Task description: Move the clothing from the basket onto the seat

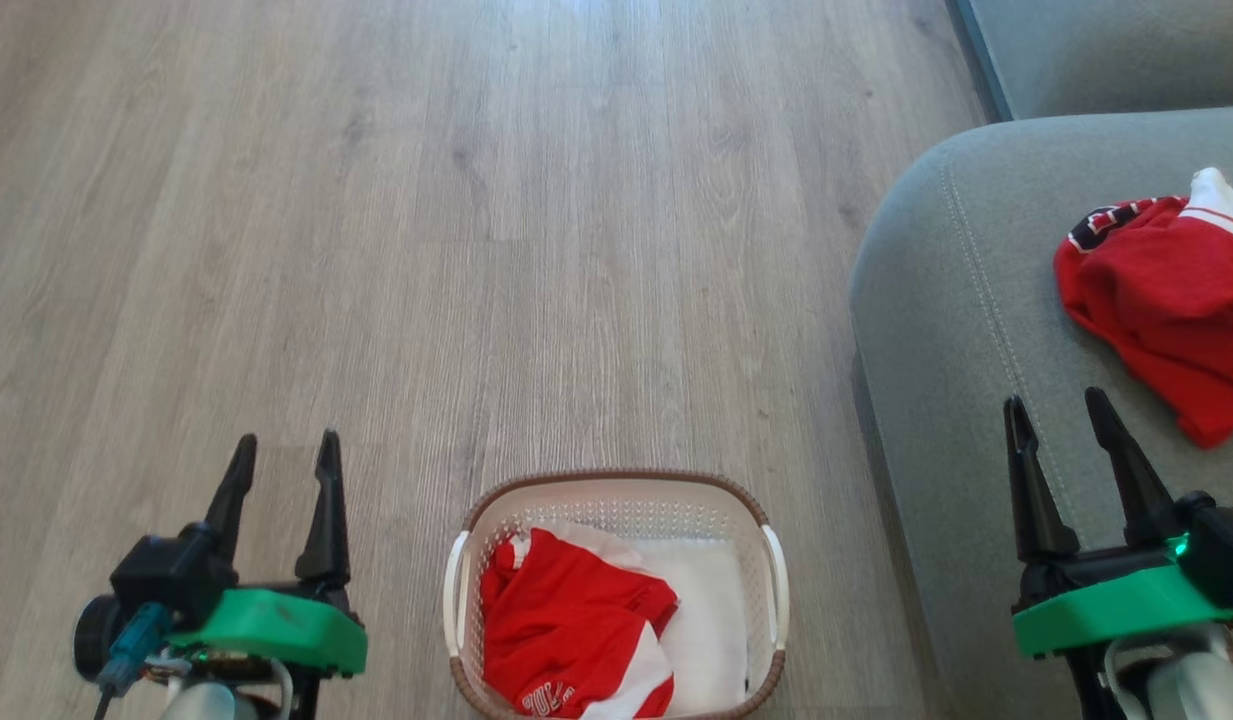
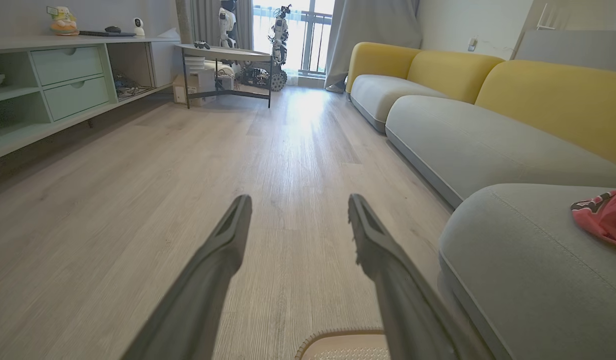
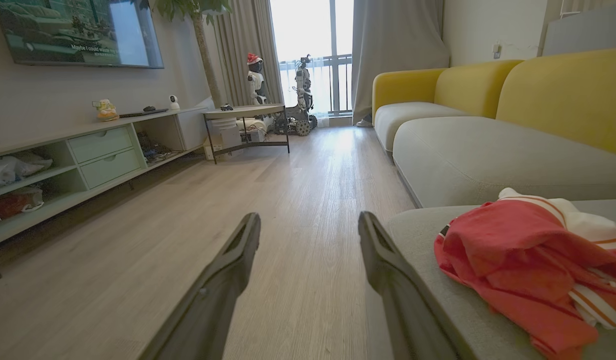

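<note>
- The clothing [image 1: 566, 630] is lying crumpled in the basket [image 1: 616, 478]: soft, light and limp, so pinching a raised red fold looks best.
- The basket is showing perforated white plastic and a woven rim.
- Right of the basket, the upholstered seat [image 1: 956, 300] is bearing another red garment [image 1: 1156, 300].
- The left gripper [image 1: 287, 440] and right gripper [image 1: 1054, 398], flanking the basket, are gaping wide and empty.

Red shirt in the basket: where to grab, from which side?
Probably the bunched fold near the middle of the shirt, from straight above: it lies crumpled low in the left half of the basket, whose walls block any sideways approach. The open left gripper looks nearer.
</note>
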You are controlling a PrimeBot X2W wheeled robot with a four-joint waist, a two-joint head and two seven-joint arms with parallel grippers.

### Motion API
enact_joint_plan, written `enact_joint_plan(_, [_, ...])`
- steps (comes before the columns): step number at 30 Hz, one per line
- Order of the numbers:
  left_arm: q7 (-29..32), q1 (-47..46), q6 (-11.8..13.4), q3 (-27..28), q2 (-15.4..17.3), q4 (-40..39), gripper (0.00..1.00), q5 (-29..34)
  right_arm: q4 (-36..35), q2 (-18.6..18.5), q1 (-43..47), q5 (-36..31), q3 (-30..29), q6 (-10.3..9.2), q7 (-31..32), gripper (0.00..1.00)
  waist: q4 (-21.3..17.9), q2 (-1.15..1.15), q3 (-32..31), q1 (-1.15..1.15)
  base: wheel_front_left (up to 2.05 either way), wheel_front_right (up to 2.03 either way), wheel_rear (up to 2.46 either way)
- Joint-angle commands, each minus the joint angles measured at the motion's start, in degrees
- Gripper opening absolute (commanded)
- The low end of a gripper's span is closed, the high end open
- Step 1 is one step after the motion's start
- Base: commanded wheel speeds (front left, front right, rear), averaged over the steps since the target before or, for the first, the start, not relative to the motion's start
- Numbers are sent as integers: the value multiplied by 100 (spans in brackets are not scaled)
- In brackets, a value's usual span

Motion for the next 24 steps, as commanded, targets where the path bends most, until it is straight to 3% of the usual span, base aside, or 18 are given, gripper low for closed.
enact_joint_plan(1, [-72, -185, -38, 293, 21, -149, 100, 75, -219, -10, -94, -51, 85, 41, -53, 100, -8, 0, 27, 0, 0, 0, 0])
enact_joint_plan(13, [-72, -397, -260, 333, -123, -29, 100, 252, -318, -24, -334, -63, 0, 41, -53, 100, -169, 0, 333, 0, 0, 0, 0])
enact_joint_plan(24, [-72, -1127, -527, 214, -236, 355, 100, 394, -548, -91, -853, -90, -68, 41, -53, 100, -477, 0, 1263, 0, 0, 0, 0])
